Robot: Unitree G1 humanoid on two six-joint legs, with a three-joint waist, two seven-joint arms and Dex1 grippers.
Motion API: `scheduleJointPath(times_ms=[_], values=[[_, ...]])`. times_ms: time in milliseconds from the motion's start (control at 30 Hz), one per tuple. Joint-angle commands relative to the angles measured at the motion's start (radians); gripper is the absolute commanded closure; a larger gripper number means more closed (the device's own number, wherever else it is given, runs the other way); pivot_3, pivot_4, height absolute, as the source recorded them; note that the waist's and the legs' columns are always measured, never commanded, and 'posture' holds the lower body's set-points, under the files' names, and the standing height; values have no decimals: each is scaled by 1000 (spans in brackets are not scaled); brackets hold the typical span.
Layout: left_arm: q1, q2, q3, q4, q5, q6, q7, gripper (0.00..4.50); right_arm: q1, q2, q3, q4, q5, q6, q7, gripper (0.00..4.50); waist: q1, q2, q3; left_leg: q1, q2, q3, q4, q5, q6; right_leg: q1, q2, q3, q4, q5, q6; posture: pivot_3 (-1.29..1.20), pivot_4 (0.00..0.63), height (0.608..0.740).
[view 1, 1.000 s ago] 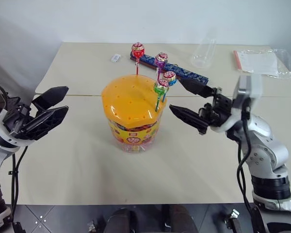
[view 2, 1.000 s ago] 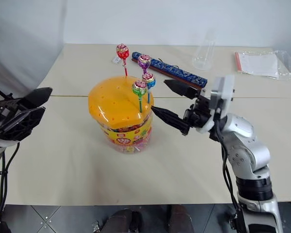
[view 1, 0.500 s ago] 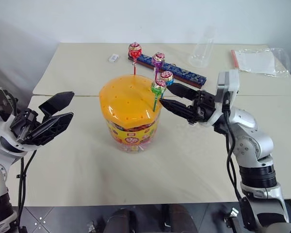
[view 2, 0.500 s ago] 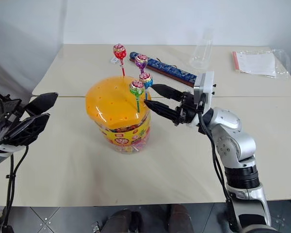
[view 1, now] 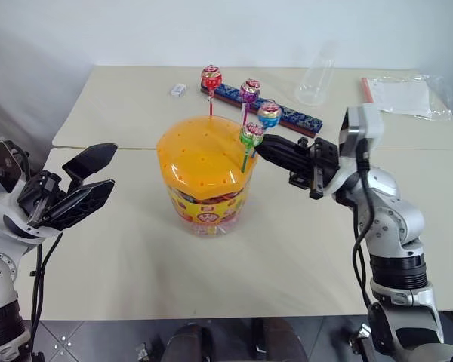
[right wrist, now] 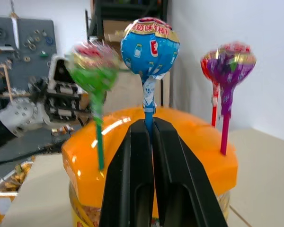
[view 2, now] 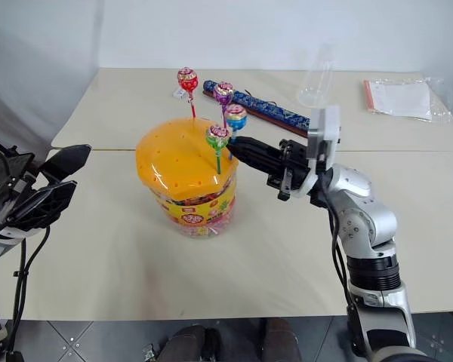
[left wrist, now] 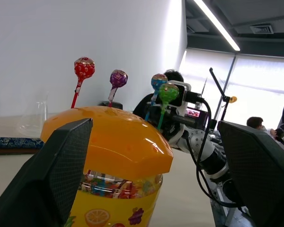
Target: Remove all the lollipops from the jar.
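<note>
The right gripper (right wrist: 149,125) has its two black fingers pressed together on the thin stick of the blue lollipop (right wrist: 150,46), gripping it just below the wrapped candy and above the orange lid (right wrist: 199,146). In the head views this gripper (view 1: 261,146) reaches in level from the robot's right, its tips at the near right edge of the lid. The blue lollipop (view 1: 269,114) stands upright in the grip. Just beside it, toward the robot, the green lollipop (view 1: 251,135) stands on its green stick in the lid. Behind them the purple lollipop (view 1: 249,90) and, farthest back, the red lollipop (view 1: 211,77) also stand upright in holes of the lid.

All four sit on the jar (view 1: 205,205), a clear cylinder with a yellow and red label, standing upright on the front part of the pale table (view 1: 136,256), between the two arms.

The left gripper (view 1: 87,185) hovers well apart from the jar on the robot's left, its fingers spread wide with nothing between them; in its wrist view the fingers (left wrist: 61,165) frame the jar from either side without touching it.

On the far part of the table lie a long dark blue patterned box (view 1: 287,115), a small white object (view 1: 179,90), a clear plastic bottle (view 1: 317,79) and a clear bag of papers (view 1: 408,94).
</note>
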Motion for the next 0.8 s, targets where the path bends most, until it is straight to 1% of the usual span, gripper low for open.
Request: scheduleJointPath(times_ms=[33, 67, 133, 200, 233, 267, 333, 433, 500, 567, 633, 733, 800], values=[[-6, 7, 7, -25, -14, -24, -36, 0, 13, -81, -174, -38, 164, 70, -23, 4420, 5, 0, 0, 0, 0, 0, 0, 0, 0, 0, 0, 0, 0, 0, 0, 0, 150, 740], [-5, 12, 3, -31, -13, -22, -44, 0, 22, -110, -202, -32, 181, 95, -37, 4420, 6, 0, 0, 0, 0, 0, 0, 0, 0, 0, 0, 0, 0, 0, 0, 0, 150, 740], [-5, 17, -19, -60, 20, -43, -58, 0, 55, -235, -263, 24, 168, 175, -57, 4420, 10, 0, 0, 0, 0, 0, 0, 0, 1, 1, 0, 0, -1, 0, 0, 0, 150, 740], [16, 40, -52, -93, 74, -61, -90, 0, 172, -450, -229, 117, -27, 164, 38, 4420, 19, 0, 0, 0, -1, 0, 0, -1, 1, 1, -1, 0, -2, 0, 0, 0, 150, 740], [26, 49, -63, -103, 94, -69, -101, 0, 214, -517, -206, 145, -94, 144, 71, 4420, 25, 0, 0, 0, -1, 1, 0, -1, 1, 1, -1, 1, -3, 0, 0, 0, 150, 740], [44, 58, -71, -108, 119, -85, -122, 0, 277, -588, -173, 191, -196, 62, 124, 4420, 24, 0, 0, 0, -1, 1, 0, -1, 2, 1, -1, 1, -5, 0, 0, 0, 150, 740], [66, 63, -73, -100, 152, -111, -139, 0, 373, -670, -132, 266, -322, -48, 183, 4420, 23, 0, 0, 0, -1, 3, -1, -1, 2, 2, 0, 1, -7, 0, 0, 0, 150, 740], [73, 56, -72, -75, 175, -141, -141, 0, 437, -693, -104, 340, -400, -113, 219, 4420, 15, 0, 0, 1, 1, 8, -1, 0, 3, 2, 1, 0, -7, 0, 0, 0, 150, 740], [74, 55, -80, -70, 183, -150, -147, 0, 445, -666, -106, 373, -414, -163, 243, 4420, 6, 0, 0, 3, 1, 10, 0, 0, 3, 1, 1, 3, -6, 0, 0, 0, 150, 740], [71, 51, -90, -70, 183, -153, -148, 0, 444, -656, -63, 446, -496, -233, 228, 4420, 2, 0, 0, 4, 1, 10, 0, 1, 3, 1, 0, 4, -5, 0, 0, 0, 150, 740], [68, 45, -96, -70, 180, -156, -146, 0, 437, -646, -49, 490, -518, -249, 242, 4420, -1, 0, 0, 4, 1, 10, 0, 0, 2, 1, 0, 4, -4, 0, 0, 0, 150, 740], [61, 33, -85, -73, 154, -148, -120, 0, 412, -612, -72, 514, -499, -320, 276, 3755, -1, 1, 0, 2, 1, 7, 0, 0, 2, 1, -1, 5, -5, 0, 0, 0, 150, 740], [56, 25, -73, -72, 137, -143, -100, 0, 398, -590, -90, 508, -461, -321, 318, 3053, -1, 1, 1, 2, 1, 6, 0, 0, 2, 1, -1, 6, -5, 0, 0, 0, 150, 740]])
